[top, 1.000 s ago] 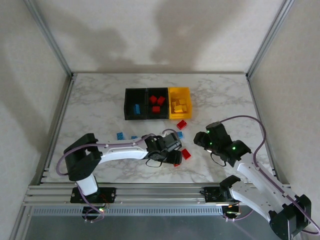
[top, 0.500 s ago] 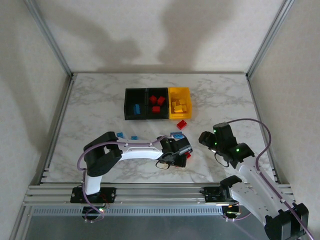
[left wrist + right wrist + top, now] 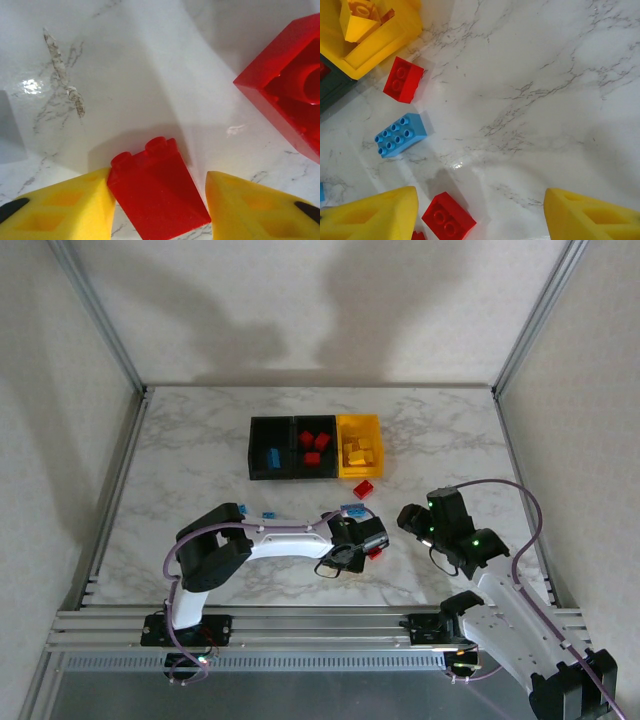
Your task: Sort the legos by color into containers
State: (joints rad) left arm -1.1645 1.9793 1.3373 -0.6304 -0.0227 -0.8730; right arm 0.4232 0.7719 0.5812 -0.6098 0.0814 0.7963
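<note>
Since a second earlier, left arm (image 3: 285, 537) has lowered its gripper, its elbow swung inward and its fingers drawn closer. Right arm (image 3: 500, 590) has shifted only slightly. The loose bricks and the containers (image 3: 294, 445) lie as before.

Left gripper (image 3: 157, 210) is on the arms' side of the containers, out from the yellow bin (image 3: 360, 418). It straddles a small red brick (image 3: 155, 192) lying on the marble table (image 3: 190, 440). One yellow pad (image 3: 60, 210) touches the brick's side and the other pad (image 3: 255, 210) sits at its far corner. Whether the brick is clamped cannot be told. A larger red brick (image 3: 285, 85), hollow underside showing, lies just beside, apart from the fingers.

Right gripper (image 3: 480, 217) hangs over bare marble off the yellow end of the containers, fingers spread wide with nothing between them.

A red brick (image 3: 403, 79) lies just beside the yellow bin's corner. A blue brick (image 3: 400, 134) lies farther from the containers, and another red brick (image 3: 448, 216) farther still.

The left black bin (image 3: 253, 450) holds a blue piece (image 3: 272, 457), the middle black bin (image 3: 315, 420) red pieces (image 3: 313, 458), and the yellow bin yellow pieces (image 3: 358, 453). Two loose blue bricks (image 3: 240, 510) lie out from the left black bin.
</note>
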